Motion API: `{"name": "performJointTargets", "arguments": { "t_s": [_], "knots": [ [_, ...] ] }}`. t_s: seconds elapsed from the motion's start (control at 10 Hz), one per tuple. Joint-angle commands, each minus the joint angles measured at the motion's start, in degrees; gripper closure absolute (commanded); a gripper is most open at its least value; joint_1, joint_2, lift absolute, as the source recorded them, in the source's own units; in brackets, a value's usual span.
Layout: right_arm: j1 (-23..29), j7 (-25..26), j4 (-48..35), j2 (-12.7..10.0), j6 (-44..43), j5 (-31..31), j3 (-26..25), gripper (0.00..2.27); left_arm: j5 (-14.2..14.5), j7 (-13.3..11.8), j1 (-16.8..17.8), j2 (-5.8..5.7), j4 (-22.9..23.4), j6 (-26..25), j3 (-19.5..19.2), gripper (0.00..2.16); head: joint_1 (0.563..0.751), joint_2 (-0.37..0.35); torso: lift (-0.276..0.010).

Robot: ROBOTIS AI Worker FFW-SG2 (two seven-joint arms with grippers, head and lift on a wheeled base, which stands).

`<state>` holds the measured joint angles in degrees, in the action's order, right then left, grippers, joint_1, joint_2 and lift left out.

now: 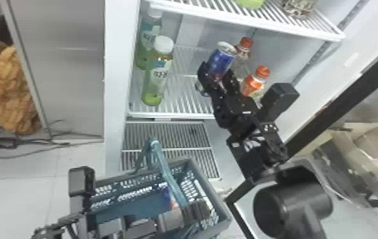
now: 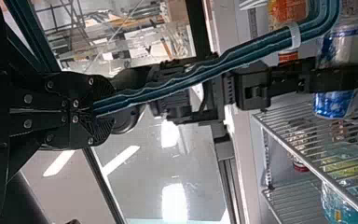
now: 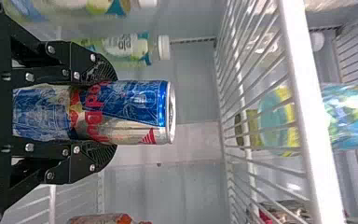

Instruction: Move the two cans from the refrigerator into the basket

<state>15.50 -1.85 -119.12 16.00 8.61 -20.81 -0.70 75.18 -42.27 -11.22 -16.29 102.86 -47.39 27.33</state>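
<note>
In the head view my right gripper (image 1: 218, 75) is inside the refrigerator, shut on a blue-and-silver can (image 1: 222, 59) whose top tilts slightly. In the right wrist view the can (image 3: 133, 109) lies between both fingers of the right gripper (image 3: 103, 112). My left gripper (image 1: 194, 210) is over the basket (image 1: 208, 187), shut on its teal handle (image 1: 165, 168). The left wrist view shows the handle (image 2: 168, 86) running out from the closed left gripper (image 2: 93, 109). A blue-and-red item, probably a can (image 1: 167, 195), is inside the basket, partly hidden by the handle.
Green-labelled bottles (image 1: 158, 74) stand on the refrigerator shelf's left side, and orange-capped bottles (image 1: 254, 82) stand beside the right gripper. An upper wire shelf (image 1: 245, 22) hangs above the can. The basket is in front of the refrigerator's lower racks (image 1: 169, 135).
</note>
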Motion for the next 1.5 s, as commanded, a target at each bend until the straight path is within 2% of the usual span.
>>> {"name": "performJointTargets", "arguments": {
  "t_s": [0.0,0.5,0.9,1.0,1.2,1.4],
  "knots": [
    [3.91,-0.09,-4.41,-0.27,0.67,-0.56,-1.01,0.89,0.0,0.0,-0.03,0.03,0.0,0.0,-0.02,1.18,0.695,-0.35,-0.276],
    [16.0,-0.7,-19.18,-1.59,6.43,-2.73,-4.78,0.89,0.11,0.0,-0.45,0.12,0.0,-0.14,-0.25,1.18,0.695,-0.35,-0.276],
    [27.67,-1.58,-32.68,-2.38,16.28,-3.07,-8.55,0.89,0.11,0.0,-0.73,0.21,0.0,-0.14,-0.48,1.18,0.695,-0.35,-0.276],
    [29.5,-1.67,-34.79,-2.47,17.96,-3.87,-9.12,0.89,0.11,0.0,-0.87,0.21,0.0,-0.14,-0.48,1.18,0.695,-0.35,-0.276],
    [32.31,-2.02,-38.31,-4.14,21.9,-4.1,-11.52,0.89,0.11,-0.09,-0.87,0.21,0.0,-0.14,-0.48,1.18,0.695,-0.35,-0.276],
    [34.0,-1.93,-40.56,-4.58,28.93,-5.36,-13.46,0.89,0.11,-0.09,-1.01,0.3,0.0,-0.14,-0.59,1.18,0.695,-0.35,-0.276]
  ]
}}
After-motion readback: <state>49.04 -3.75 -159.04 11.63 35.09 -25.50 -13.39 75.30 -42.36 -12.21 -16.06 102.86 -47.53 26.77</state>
